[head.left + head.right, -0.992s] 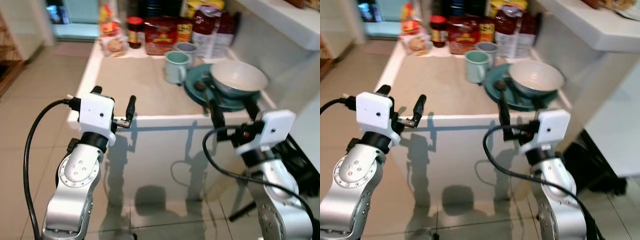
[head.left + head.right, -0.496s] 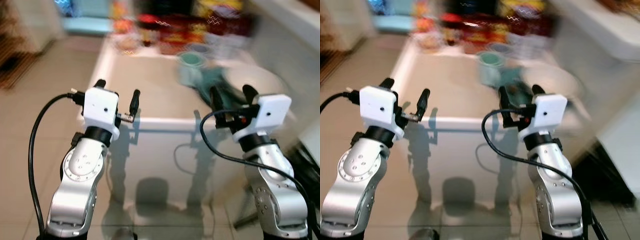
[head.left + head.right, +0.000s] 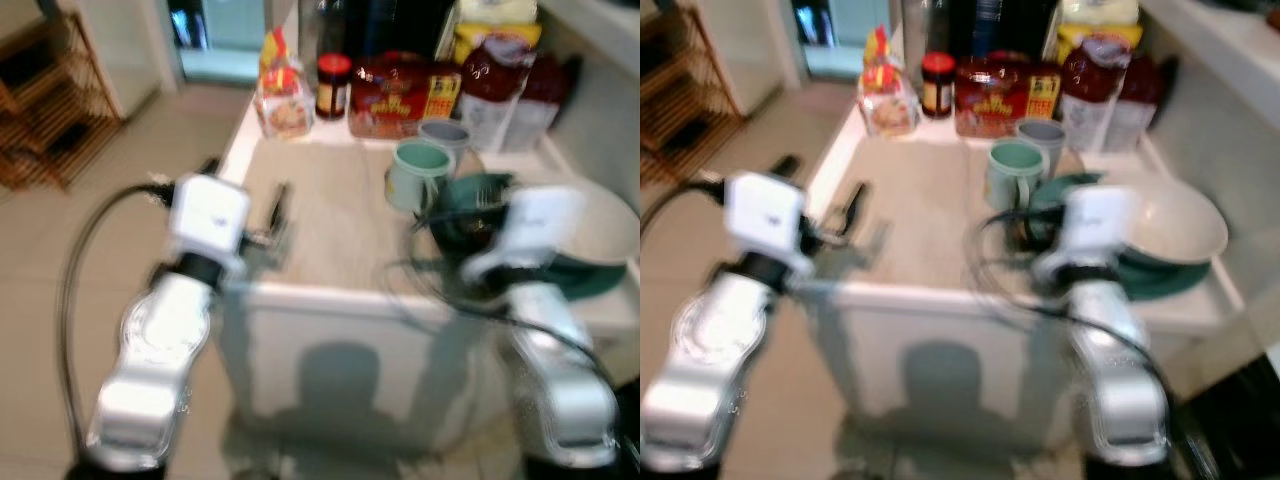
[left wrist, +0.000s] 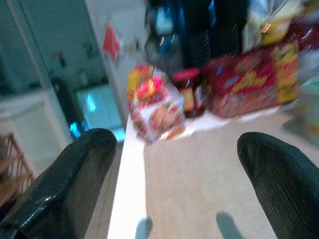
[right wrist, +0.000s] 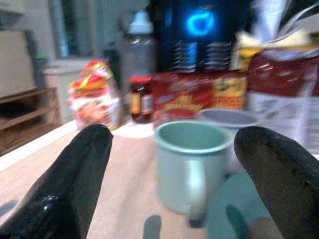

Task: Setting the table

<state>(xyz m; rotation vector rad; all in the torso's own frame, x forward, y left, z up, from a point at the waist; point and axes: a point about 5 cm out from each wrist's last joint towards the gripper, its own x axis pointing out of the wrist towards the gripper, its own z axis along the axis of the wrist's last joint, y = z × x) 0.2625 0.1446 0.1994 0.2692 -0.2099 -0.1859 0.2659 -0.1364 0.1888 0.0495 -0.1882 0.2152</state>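
A pale green mug (image 3: 418, 176) stands on the beige table top (image 3: 330, 215), with a grey mug (image 3: 445, 135) behind it. To their right a white bowl (image 3: 612, 222) rests on a dark teal plate (image 3: 590, 277). My left gripper (image 3: 247, 190) hovers open over the table's front left part, its fingers (image 4: 75, 169) wide apart and empty. My right gripper (image 3: 455, 230) is open just in front of the green mug (image 5: 192, 164) and the plate's near rim. The head views are blurred.
Along the table's back stand a bread bag (image 3: 283, 95), a dark jar (image 3: 332, 85), a red box (image 3: 400, 95) and a red packet (image 3: 492, 80). A wooden shelf (image 3: 50, 110) stands on the tiled floor to the left. A white counter edge runs along the right.
The whole view has shifted and the table now sits closer, so the camera has moved forward. Both grippers now reach over the table's front edge. Both stay open.
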